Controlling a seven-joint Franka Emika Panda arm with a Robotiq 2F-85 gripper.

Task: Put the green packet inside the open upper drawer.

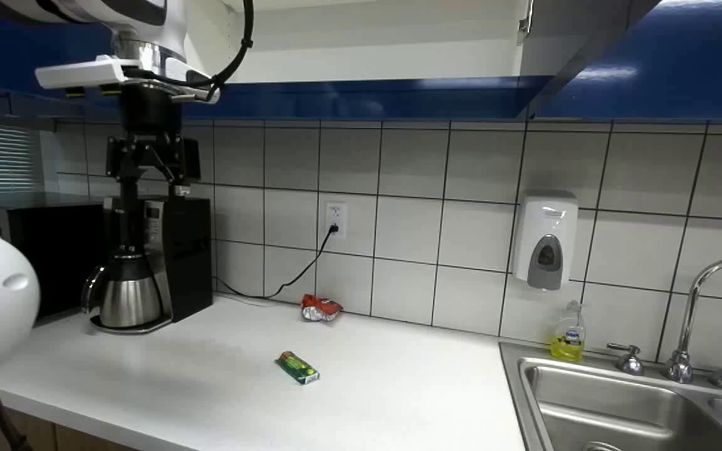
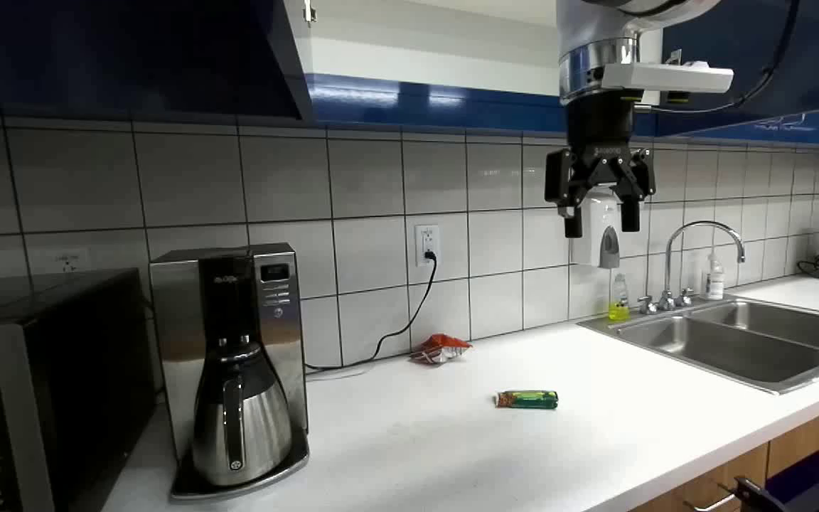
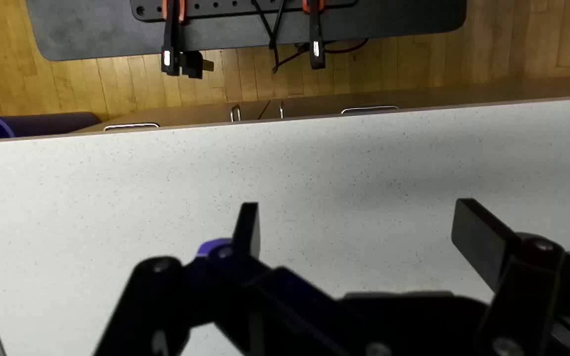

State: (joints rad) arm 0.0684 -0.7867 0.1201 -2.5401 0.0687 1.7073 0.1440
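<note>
The green packet [image 1: 298, 368] lies flat on the white counter in both exterior views [image 2: 527, 400]. It is not in the wrist view. The open upper drawer [image 1: 386, 59] is an overhead compartment with a pale interior and a blue frame; it also shows in an exterior view [image 2: 427, 57], partly behind the arm. My gripper [image 1: 154, 200] points down, well above the counter and apart from the packet, with its fingers below the blue frame's level [image 2: 601, 224]. In the wrist view the fingers [image 3: 356, 217] are wide apart with only counter showing between them.
A coffee maker [image 2: 228, 370] stands beside a microwave [image 2: 61, 384]. A crumpled red foil bag [image 1: 321, 308] lies by the tiled wall, near a plugged-in cord [image 1: 298, 279]. A soap dispenser [image 1: 546, 241], yellow soap bottle [image 1: 568, 338], faucet [image 1: 690, 313] and sink [image 1: 514, 388] are farther along.
</note>
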